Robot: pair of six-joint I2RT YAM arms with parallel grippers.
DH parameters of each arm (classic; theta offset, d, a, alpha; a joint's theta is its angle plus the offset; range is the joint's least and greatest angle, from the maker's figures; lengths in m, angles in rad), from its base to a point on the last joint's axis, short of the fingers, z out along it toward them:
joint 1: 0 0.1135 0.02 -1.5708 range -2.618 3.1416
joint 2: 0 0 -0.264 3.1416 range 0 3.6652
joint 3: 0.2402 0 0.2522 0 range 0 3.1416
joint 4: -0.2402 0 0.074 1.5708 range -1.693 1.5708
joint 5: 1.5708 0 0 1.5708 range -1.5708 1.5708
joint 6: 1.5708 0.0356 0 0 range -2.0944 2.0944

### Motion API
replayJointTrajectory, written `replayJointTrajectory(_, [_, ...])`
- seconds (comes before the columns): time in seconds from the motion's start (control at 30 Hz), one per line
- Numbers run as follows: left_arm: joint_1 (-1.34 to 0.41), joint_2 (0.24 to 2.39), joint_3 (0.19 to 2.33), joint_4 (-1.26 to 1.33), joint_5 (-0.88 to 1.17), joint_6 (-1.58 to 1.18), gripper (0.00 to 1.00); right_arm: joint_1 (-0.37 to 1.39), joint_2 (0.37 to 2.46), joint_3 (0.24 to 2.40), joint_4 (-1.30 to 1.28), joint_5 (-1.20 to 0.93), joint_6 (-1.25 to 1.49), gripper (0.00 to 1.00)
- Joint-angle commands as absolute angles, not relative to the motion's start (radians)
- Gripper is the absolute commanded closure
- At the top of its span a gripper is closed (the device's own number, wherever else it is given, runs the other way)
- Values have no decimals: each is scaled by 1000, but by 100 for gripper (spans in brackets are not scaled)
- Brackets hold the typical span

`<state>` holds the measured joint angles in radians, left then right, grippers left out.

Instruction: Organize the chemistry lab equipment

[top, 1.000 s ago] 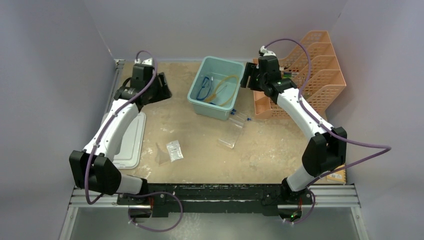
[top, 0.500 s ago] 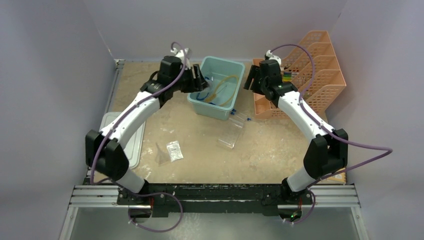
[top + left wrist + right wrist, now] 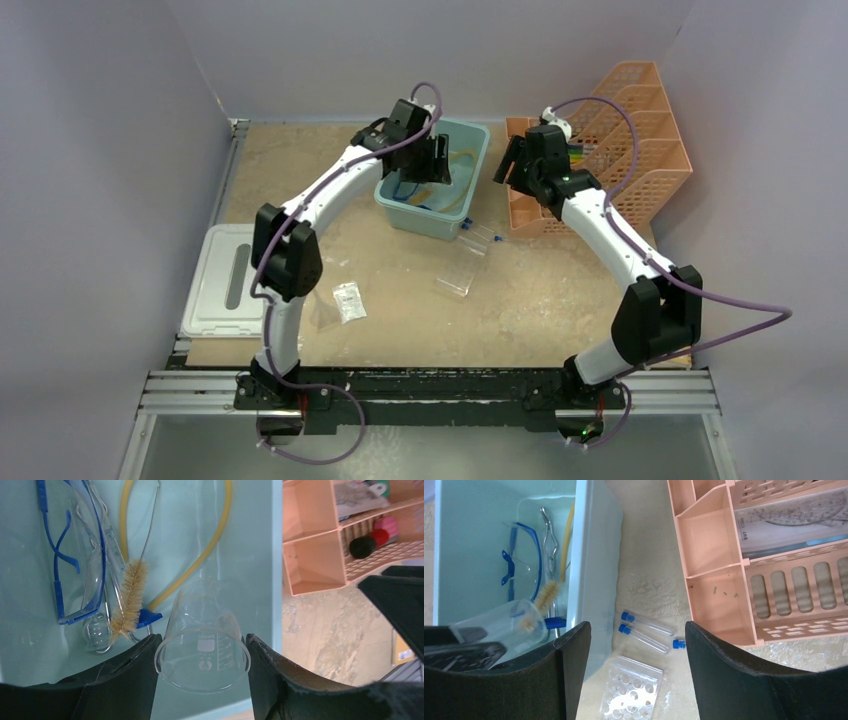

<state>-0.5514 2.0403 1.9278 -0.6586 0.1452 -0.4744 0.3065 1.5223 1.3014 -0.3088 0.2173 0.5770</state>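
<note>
Over teal bin point(image 3: 252, 540), left gripper point(image 3: 201, 652) clasps beaker point(image 3: 202, 620), markings illegible.

Tilted clear beaker point(image 3: 202, 645) above goggles point(image 3: 75, 555), brush point(image 3: 131, 596), tube point(image 3: 202, 555) in bin point(image 3: 252, 555).

Glossy clear beaker point(image 3: 202, 645); smooth plastic bin point(image 3: 250, 540).

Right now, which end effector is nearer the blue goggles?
Left. The left end effector holds a beaker over the bin where the goggles lie. The right end effector hovers outside the bin, between it and the orange tray.
</note>
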Motion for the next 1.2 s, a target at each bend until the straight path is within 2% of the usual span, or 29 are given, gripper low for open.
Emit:
replayJointTrajectory(0.0, [-564, 2142, 2097, -807, 165, -423, 66, 305, 1492, 1308, -299, 220, 577, 29])
replayJointTrajectory(0.33, [-566, 2287, 2203, -923, 136, -421, 66, 304, 1512, 1313, -316, 216, 581, 30])
replayJointTrajectory(0.67, [-578, 2360, 2205, -925, 25, -448, 64, 304, 1522, 1322, -329, 218, 572, 30])
replayJointTrajectory(0.9, [-579, 2364, 2204, -890, 13, -481, 55, 305, 1523, 1325, -332, 219, 558, 30])
replayJointTrajectory(1.17, [-580, 2323, 2205, -842, 45, -511, 32, 305, 1518, 1331, -333, 226, 541, 29])
